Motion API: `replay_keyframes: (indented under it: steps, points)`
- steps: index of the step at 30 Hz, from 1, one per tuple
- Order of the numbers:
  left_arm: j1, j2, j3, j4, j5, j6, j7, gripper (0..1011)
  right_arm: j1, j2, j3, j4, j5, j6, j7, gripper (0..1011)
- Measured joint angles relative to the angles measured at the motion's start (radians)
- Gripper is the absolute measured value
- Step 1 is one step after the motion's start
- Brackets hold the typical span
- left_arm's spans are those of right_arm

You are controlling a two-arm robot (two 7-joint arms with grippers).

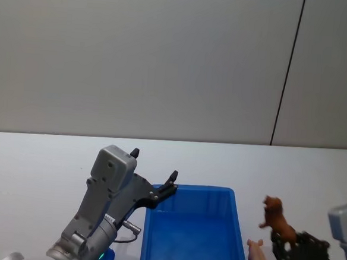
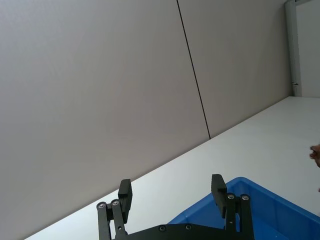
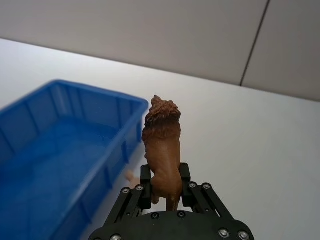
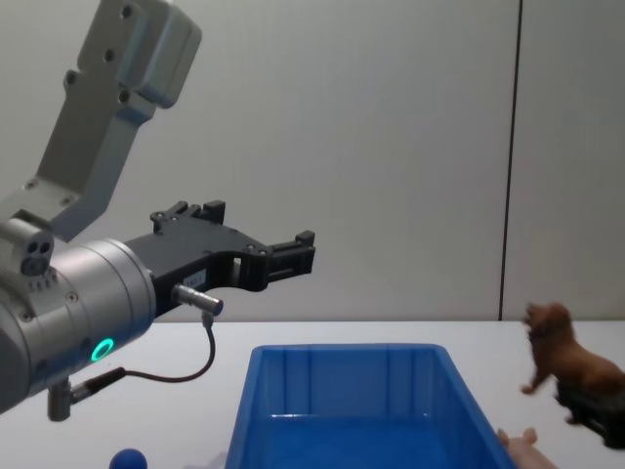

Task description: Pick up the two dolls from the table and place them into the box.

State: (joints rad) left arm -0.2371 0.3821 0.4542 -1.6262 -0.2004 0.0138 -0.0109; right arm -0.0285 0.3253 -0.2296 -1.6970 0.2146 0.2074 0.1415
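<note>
The brown shaggy doll (image 1: 274, 217) stands upright between the fingers of my right gripper (image 1: 285, 238), held above the table just right of the blue box (image 1: 155, 224). In the right wrist view the gripper (image 3: 164, 182) is shut on the doll (image 3: 162, 142) at its legs. In the chest view the doll (image 4: 562, 360) hangs beside the box (image 4: 342, 350). My left gripper (image 1: 154, 165) hovers open and holds nothing over the box's far left corner; its fingers (image 2: 125, 194) stand wide apart. The dark blue ball (image 4: 128, 459) peeks in low at the left of the box.
A small pink toy (image 1: 258, 259) lies on the white table right by the box's right wall, just below the held doll; it also shows as the pink toy (image 4: 520, 445) in the chest view. A grey wall stands behind the table.
</note>
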Motion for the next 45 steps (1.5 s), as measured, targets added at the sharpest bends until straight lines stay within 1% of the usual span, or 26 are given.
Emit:
replay_keyframes:
  steps: [3,4,7,13,14,20,23,24,26,27,29,30,32,33,34,35,36,37,39,41,42,43,45]
  points:
    - [0.0,0.0,0.0,0.0,0.0,0.0,0.0,1001,0.024,-0.015,-0.007,0.009,-0.007,-0.004,0.028,306]
    - [0.0,0.0,0.0,0.0,0.0,0.0,0.0,1001,0.024,-0.015,-0.007,0.009,-0.007,-0.004,0.028,306]
    - [0.0,0.0,0.0,0.0,0.0,0.0,0.0,1001,0.051,-0.034,-0.016,0.024,-0.013,-0.007,0.056,306]
    - [0.0,0.0,0.0,0.0,0.0,0.0,0.0,1001,0.109,-0.076,-0.036,0.068,-0.025,-0.008,0.115,306]
    - [0.0,0.0,0.0,0.0,0.0,0.0,0.0,1001,0.124,-0.087,-0.042,0.082,-0.028,-0.008,0.128,307]
    - [0.0,0.0,0.0,0.0,0.0,0.0,0.0,1001,0.173,-0.123,-0.059,0.128,-0.039,-0.009,0.174,306]
    - [0.0,0.0,0.0,0.0,0.0,0.0,0.0,1001,0.188,-0.134,-0.065,0.144,-0.043,-0.009,0.186,331]
    - [0.0,0.0,0.0,0.0,0.0,0.0,0.0,1001,0.196,-0.14,-0.068,0.153,-0.045,-0.01,0.193,393]
    - [0.0,0.0,0.0,0.0,0.0,0.0,0.0,1001,0.204,-0.145,-0.07,0.162,-0.049,-0.01,0.198,429]
    - [0.0,0.0,0.0,0.0,0.0,0.0,0.0,1001,0.212,-0.15,-0.073,0.17,-0.052,-0.01,0.202,489]
    - [0.0,0.0,0.0,0.0,0.0,0.0,0.0,1001,0.218,-0.154,-0.075,0.176,-0.055,-0.01,0.204,535]
    - [0.0,0.0,0.0,0.0,0.0,0.0,0.0,1001,0.224,-0.158,-0.076,0.183,-0.058,-0.01,0.204,591]
    - [0.0,0.0,0.0,0.0,0.0,0.0,0.0,1001,0.229,-0.161,-0.077,0.189,-0.061,-0.01,0.204,629]
    - [0.0,0.0,0.0,0.0,0.0,0.0,0.0,1001,0.232,-0.163,-0.078,0.193,-0.064,-0.009,0.202,688]
    - [0.0,0.0,0.0,0.0,0.0,0.0,0.0,1001,0.234,-0.164,-0.078,0.195,-0.065,-0.009,0.201,688]
    - [0.0,0.0,0.0,0.0,0.0,0.0,0.0,1001,0.236,-0.165,-0.079,0.197,-0.068,-0.008,0.196,734]
    - [0.0,0.0,0.0,0.0,0.0,0.0,0.0,1001,0.237,-0.165,-0.079,0.199,-0.07,-0.008,0.194,745]
    - [0.0,0.0,0.0,0.0,0.0,0.0,0.0,1001,0.238,-0.165,-0.079,0.199,-0.071,-0.008,0.191,807]
    - [0.0,0.0,0.0,0.0,0.0,0.0,0.0,1001,0.238,-0.165,-0.078,0.2,-0.074,-0.008,0.183,843]
    - [0.0,0.0,0.0,0.0,0.0,0.0,0.0,1001,0.238,-0.165,-0.077,0.199,-0.077,-0.008,0.172,911]
    - [0.0,0.0,0.0,0.0,0.0,0.0,0.0,1001,0.235,-0.163,-0.076,0.195,-0.078,-0.008,0.164,920]
    - [0.0,0.0,0.0,0.0,0.0,0.0,0.0,1001,0.233,-0.162,-0.076,0.192,-0.079,-0.008,0.158,960]
    - [0.0,0.0,0.0,0.0,0.0,0.0,0.0,1001,0.227,-0.158,-0.074,0.184,-0.08,-0.008,0.149,1001]
